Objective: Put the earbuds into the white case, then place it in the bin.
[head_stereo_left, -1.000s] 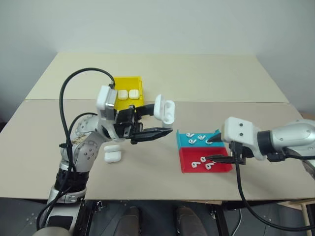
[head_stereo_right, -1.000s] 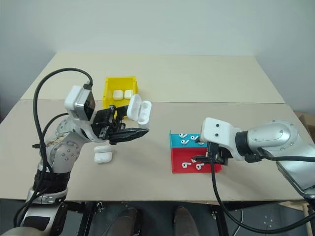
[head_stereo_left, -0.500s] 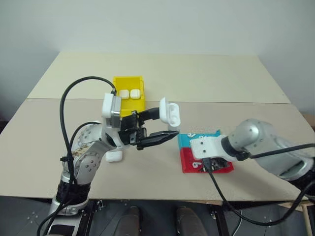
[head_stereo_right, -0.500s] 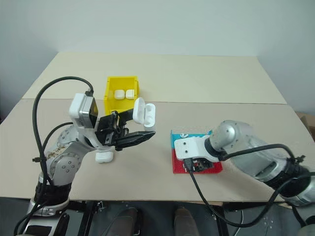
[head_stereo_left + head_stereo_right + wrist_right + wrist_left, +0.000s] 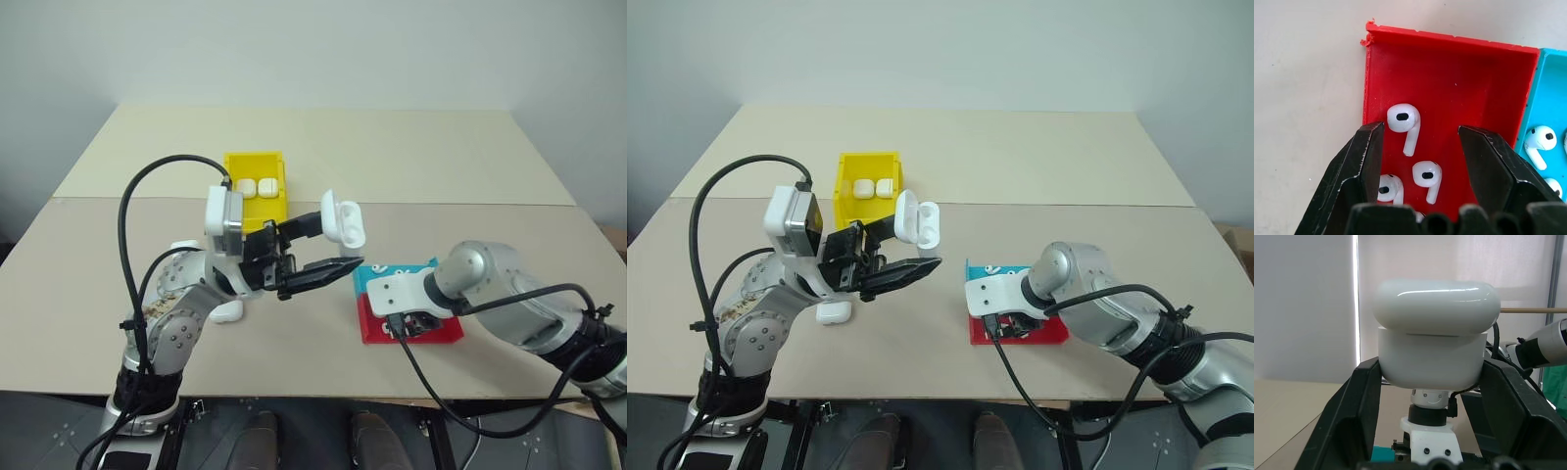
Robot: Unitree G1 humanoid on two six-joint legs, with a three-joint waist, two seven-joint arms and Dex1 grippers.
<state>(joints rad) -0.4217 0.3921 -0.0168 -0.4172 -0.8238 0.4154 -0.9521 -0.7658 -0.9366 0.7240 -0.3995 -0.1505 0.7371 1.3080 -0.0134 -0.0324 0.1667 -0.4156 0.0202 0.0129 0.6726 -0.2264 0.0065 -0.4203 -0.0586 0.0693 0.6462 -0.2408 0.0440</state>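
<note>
Over the red tray [image 5: 1449, 73] my right end effector [image 5: 1422, 147] hangs released, fingers straddling at least three earbuds [image 5: 1427, 178] — I should centre on one stem, then descend and pinch gently. My left end effector [image 5: 318, 250] grasps the white case [image 5: 343, 220], lid open, at ten o'clock from the tray; the bin [image 5: 257, 201] waits beyond.

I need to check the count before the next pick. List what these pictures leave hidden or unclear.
- Red tray: its near end is hidden behind the right tool in the right wrist view, so the earbuds there cannot be counted.
- Teal tray: cut off by the picture's edge.
- Open case in the left tool: its inside faces away in the left wrist view.
- Yellow bin: partly behind the left arm.
</note>
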